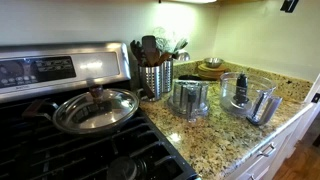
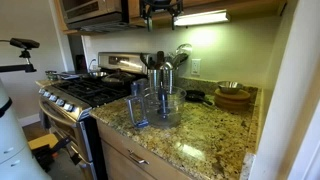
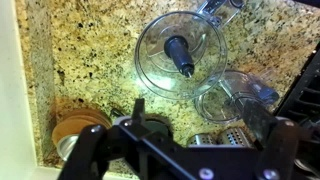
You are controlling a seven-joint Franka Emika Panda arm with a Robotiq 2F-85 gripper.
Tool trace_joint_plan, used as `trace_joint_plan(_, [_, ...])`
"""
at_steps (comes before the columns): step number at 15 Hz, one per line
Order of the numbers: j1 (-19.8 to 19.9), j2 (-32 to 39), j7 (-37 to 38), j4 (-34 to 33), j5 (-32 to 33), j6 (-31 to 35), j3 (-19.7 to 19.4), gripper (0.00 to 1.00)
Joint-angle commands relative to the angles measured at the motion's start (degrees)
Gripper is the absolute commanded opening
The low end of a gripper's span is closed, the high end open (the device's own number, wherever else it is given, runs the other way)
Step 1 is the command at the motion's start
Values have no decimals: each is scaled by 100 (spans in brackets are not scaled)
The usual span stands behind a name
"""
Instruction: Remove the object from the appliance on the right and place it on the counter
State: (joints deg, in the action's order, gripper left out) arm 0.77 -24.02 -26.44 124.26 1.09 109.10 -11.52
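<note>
A clear food-processor bowl stands on the granite counter, with a dark blade spindle upright inside it. In the wrist view the bowl lies straight below, the spindle at its centre. A second clear container stands beside it and also shows in the wrist view. My gripper hangs high above the counter, near the cabinet light. In the wrist view its jaws are open and empty, well clear of the bowl.
A perforated metal utensil holder full of tools stands behind the bowls. Stacked round wooden boards sit at the back by the wall. The stove carries a pan with a glass lid. A clear handle sticks out from the bowl.
</note>
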Motion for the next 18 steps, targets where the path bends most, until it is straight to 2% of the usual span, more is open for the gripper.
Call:
trace_joint_plan(1, [41, 8, -14, -13, -18, -13, 34, 100])
trace_joint_plan(9, [59, -6, 74, 55, 34, 34, 77, 100])
trace_joint_plan(18, [125, -282, 786, 943, 409, 364, 437, 100])
